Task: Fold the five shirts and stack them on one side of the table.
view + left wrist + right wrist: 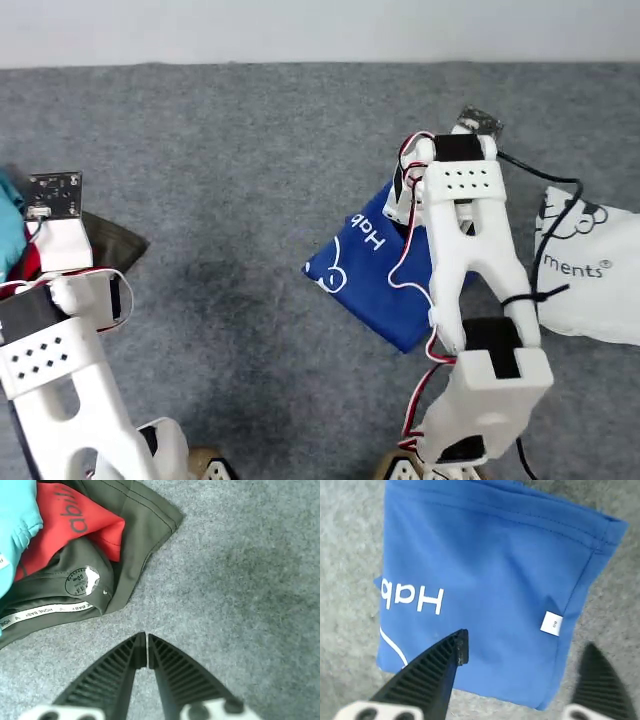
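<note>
I am looking down on a counter (220, 150) covered edge to edge in grey, felt-like carpet, with a pale wall (300, 30) along its far side.

The blue shirt (365, 280) lies folded flat right of centre, under the right arm (470, 260). It sits cornerwise to the counter's edges, one corner pointing toward the left side. The arm hides part of it, so I cannot tell its long axis. It carries white lettering (412, 597) and a curved white line, and a small white tag (550, 624) stands near one folded edge. My right end effector (527, 650) hangs over it with its fingers apart.

A white shirt (600, 290) with dark print lies at the right edge, just beside the blue one.

On the left, a teal shirt (15, 520), a red shirt (65, 535) with dark lettering and a dark olive shirt (130, 540) lie heaped unfolded. The olive one shows a round printed label (80, 582) and a pale woven strip (45, 612). My left end effector (146, 655) hangs just beside this heap over bare carpet, fingers pressed together on nothing.
</note>
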Tool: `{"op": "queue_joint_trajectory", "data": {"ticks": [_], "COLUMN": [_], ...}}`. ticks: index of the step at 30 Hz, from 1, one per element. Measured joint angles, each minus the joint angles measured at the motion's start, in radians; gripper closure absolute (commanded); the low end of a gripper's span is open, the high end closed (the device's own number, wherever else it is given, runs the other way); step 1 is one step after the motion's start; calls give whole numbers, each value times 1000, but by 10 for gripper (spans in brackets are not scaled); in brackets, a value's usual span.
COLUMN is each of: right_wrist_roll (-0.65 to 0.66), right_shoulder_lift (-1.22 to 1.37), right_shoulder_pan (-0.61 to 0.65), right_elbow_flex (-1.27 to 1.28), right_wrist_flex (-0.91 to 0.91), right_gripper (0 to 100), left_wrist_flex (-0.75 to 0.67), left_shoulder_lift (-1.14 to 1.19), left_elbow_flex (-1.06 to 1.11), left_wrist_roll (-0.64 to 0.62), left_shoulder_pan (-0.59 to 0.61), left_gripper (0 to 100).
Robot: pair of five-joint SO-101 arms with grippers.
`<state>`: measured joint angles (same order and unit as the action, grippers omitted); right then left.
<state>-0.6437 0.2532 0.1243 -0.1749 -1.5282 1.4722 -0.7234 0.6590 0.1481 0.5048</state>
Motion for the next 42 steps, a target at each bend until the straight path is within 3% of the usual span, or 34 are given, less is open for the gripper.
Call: {"op": "queue_joint_trajectory", "data": {"ticks": [18,22,27,30,33,42], "right_wrist_roll": [-75,-75,-41,23,63,239], "right_shoulder_lift": [345,390,397,431,437,351], "right_shoulder_pan": [-3,-20,-48,-71,-87,-129], "right_elbow_flex": [-23,-31,-77,-109,-123,-114], "right_wrist_flex": [127,121,83,75,43,-49], "right_gripper": [533,653,988,948,994,989], "left_wrist_flex": [0,0,0,0,0,0], "left_shoulder_lift": [0,0,0,0,0,0], "left_elbow_flex": [0,0,0,0,0,0], "left_wrist_roll": [0,0,0,0,0,0], "left_shoulder_pan": [0,0,0,0,0,0], "left_gripper": [986,986,986,986,986,986]}}
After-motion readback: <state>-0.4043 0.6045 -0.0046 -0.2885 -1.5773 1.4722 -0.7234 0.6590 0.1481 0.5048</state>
